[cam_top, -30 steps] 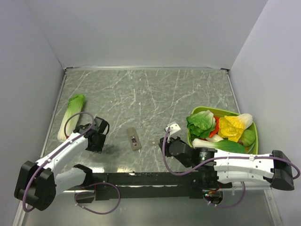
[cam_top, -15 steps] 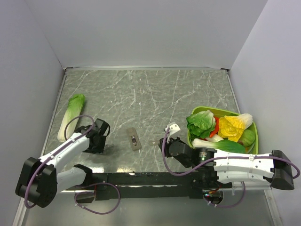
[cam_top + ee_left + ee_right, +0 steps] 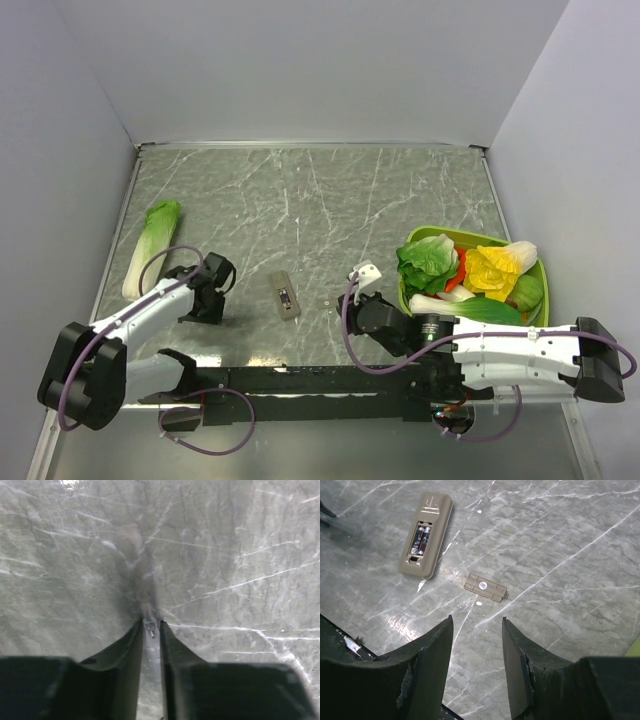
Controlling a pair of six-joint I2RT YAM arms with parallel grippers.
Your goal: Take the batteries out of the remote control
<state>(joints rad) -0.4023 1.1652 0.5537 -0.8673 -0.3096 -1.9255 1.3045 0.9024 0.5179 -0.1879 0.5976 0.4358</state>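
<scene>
Left gripper [image 3: 150,624]: low over the marbled table [image 3: 300,200], pointing down at it.
Left fingers [image 3: 125,665]: drawn close, only a thin slit between them; a tiny bit [image 3: 150,631] right at the tips, too small to name; cannot tell whether pinched or merely lying there.
Right gripper [image 3: 476,621]: above the table, tilted forward.
Right fingers [image 3: 427,670]: well parted, bare table in the gap, nothing held or touched.
Remote control [image 3: 426,535]: flat on the table, grey-tan face up, beyond and left of the right gripper's left finger, apart from it; in the overhead view, between the two grippers, clear of both.
Batteries [image 3: 420,537]: two, side by side in the remote's open recess.
Battery cover [image 3: 484,587]: small tan plate, flat on the table just beyond the gap of the right fingers, beside the remote, not touching it.
Cabbage [image 3: 150,245]: long, pale green, beyond and left of the left fingers, near the wall.
Bowl [image 3: 450,232]: green, heaped with leafy vegetables, right of the right fingers.
</scene>
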